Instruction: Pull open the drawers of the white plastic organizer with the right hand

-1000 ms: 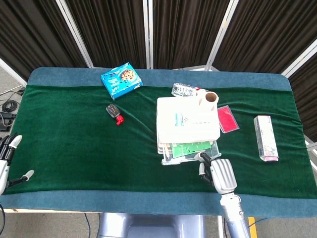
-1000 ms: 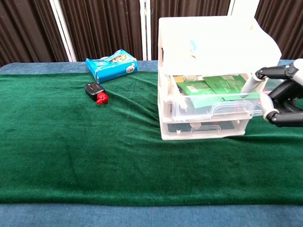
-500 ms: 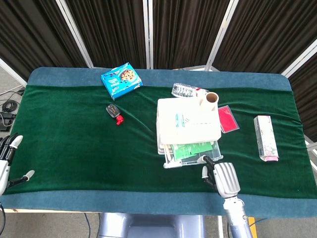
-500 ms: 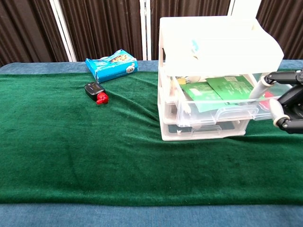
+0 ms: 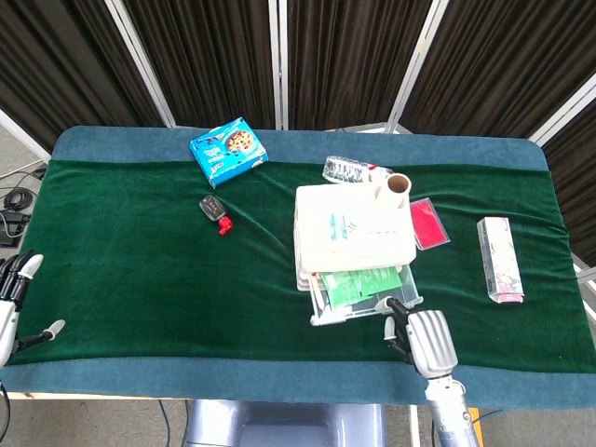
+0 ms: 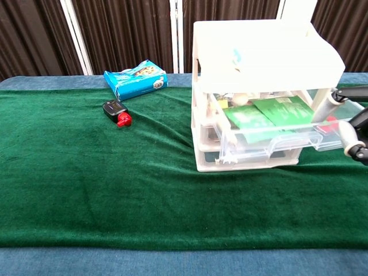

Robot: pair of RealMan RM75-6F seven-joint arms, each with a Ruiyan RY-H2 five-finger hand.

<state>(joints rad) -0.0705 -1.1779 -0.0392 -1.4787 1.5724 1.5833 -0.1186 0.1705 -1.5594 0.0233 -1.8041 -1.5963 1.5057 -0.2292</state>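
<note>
We judge the task partly done: our right hand [image 5: 421,335], fingers hooked as far as we can tell on its near rim, holds the upper drawer [image 6: 270,135] of the white plastic organizer [image 6: 259,54] mid-table pulled out, while the lower drawer [image 6: 253,156] sits closed.

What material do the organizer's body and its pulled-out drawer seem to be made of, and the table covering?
The white plastic organizer body looks like opaque, matte plastic. Its pulled-out clear drawer seems to be glossy transparent plastic: the green papers show through its walls. The dark green table cloth looks like velvet or plush fabric, judging by its soft wrinkles and shaded nap.
</note>
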